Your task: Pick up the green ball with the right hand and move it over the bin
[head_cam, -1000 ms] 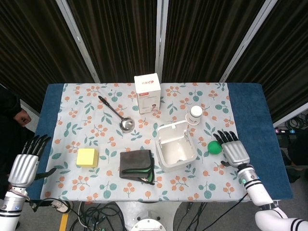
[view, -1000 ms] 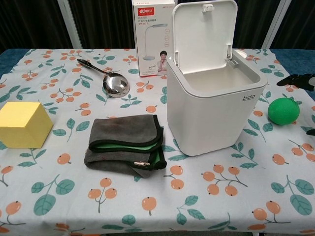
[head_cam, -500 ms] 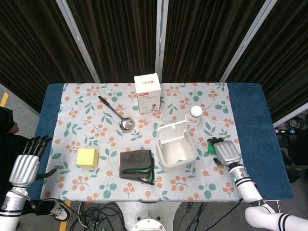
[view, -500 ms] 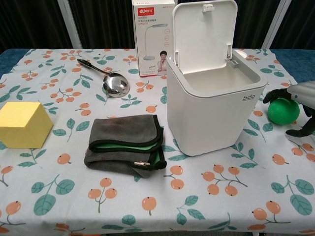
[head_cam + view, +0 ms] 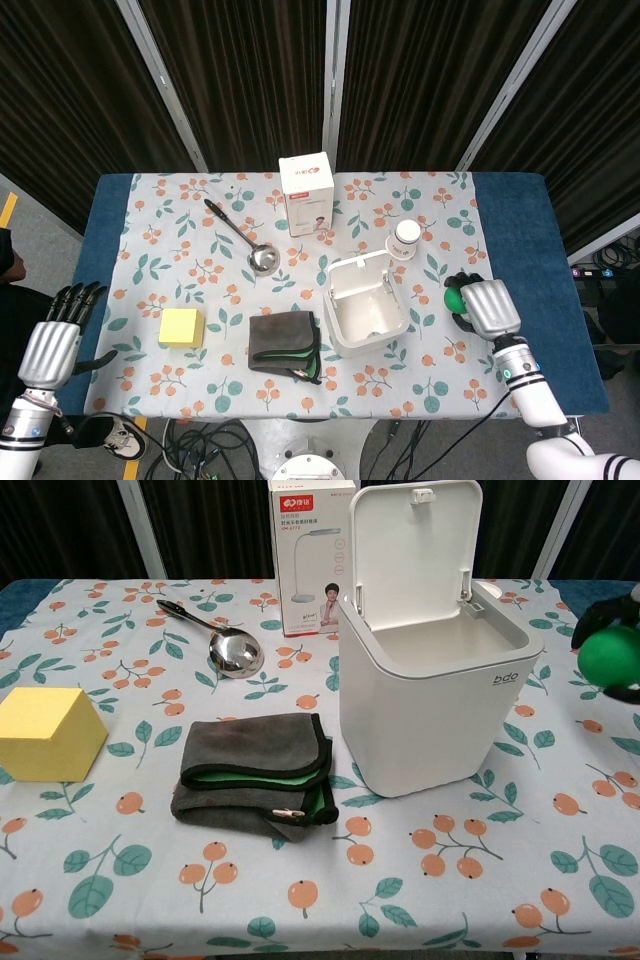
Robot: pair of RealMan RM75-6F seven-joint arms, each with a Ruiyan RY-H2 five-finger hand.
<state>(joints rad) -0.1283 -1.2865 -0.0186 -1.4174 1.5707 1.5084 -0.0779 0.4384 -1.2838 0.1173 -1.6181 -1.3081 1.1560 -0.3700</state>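
The green ball [image 5: 609,656] is off the table, held in my right hand [image 5: 485,307] to the right of the bin; in the head view a good part of the green ball [image 5: 454,298] shows past the fingers. The white bin [image 5: 366,305] stands mid-table with its lid [image 5: 412,539] flipped up and its inside empty. In the chest view my right hand [image 5: 618,640] shows at the right edge, its dark fingers wrapped around the ball. My left hand [image 5: 55,338] hangs open off the table's left front corner, fingers apart, holding nothing.
A white jar [image 5: 406,239] stands just behind the bin. A folded grey-green cloth [image 5: 285,345] lies left of the bin, a yellow block [image 5: 181,327] further left. A ladle [image 5: 242,239] and a white product box [image 5: 307,193] sit toward the back.
My right hand closed around the green ball and lifted it off the tablecloth, rising and shifting slightly right. The left hand stayed put.
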